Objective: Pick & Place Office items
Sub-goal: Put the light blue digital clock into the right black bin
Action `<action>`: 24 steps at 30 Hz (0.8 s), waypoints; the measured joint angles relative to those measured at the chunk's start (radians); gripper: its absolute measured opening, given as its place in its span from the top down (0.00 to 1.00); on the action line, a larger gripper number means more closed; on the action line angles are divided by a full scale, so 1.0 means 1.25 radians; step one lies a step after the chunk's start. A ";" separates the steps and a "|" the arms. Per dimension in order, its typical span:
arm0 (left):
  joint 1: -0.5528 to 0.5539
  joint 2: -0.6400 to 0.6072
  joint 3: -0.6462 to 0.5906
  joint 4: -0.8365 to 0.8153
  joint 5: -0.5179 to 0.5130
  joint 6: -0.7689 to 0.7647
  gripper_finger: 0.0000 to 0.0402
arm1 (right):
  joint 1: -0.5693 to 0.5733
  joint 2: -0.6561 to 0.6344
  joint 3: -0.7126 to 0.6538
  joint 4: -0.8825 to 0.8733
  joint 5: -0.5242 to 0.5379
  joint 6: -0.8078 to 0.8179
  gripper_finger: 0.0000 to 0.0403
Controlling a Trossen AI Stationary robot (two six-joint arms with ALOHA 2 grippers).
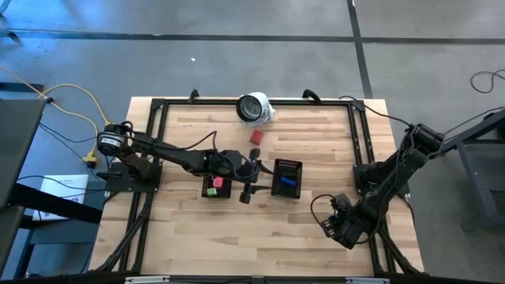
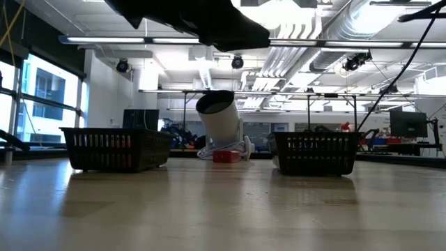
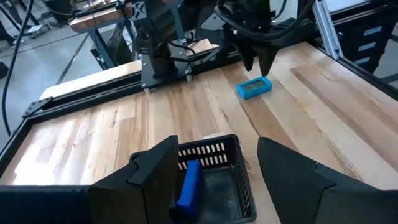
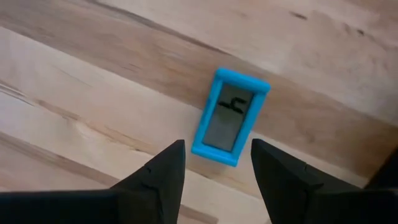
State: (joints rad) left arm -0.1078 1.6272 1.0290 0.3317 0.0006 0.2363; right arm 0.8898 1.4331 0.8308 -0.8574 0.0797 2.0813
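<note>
On the pale wood table [image 1: 260,229], under bright ceiling lights, both pincers hang spread, gripping nothing.

Bright overhead light; nearest tabletop perhaps blurred.

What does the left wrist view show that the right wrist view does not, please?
Only the left wrist view shows the black tray with a dark blue piece inside, seen past the left gripper's open fingers. Only the right wrist view shows the dark mark on the light blue piece's grey face. Both show that piece on the table under the right gripper.
</note>
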 joint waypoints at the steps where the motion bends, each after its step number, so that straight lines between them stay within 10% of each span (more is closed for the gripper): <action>1: -0.002 0.000 0.000 -0.002 0.000 0.002 0.47 | -0.001 0.000 0.000 0.000 -0.009 0.008 0.57; 24: -0.001 0.000 0.000 -0.014 0.000 0.022 0.47 | -0.023 0.001 -0.093 0.138 -0.024 0.057 0.20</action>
State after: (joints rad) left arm -0.1093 1.6272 1.0290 0.3141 0.0002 0.2638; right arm 0.8609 1.4338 0.7141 -0.6850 0.0501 2.1521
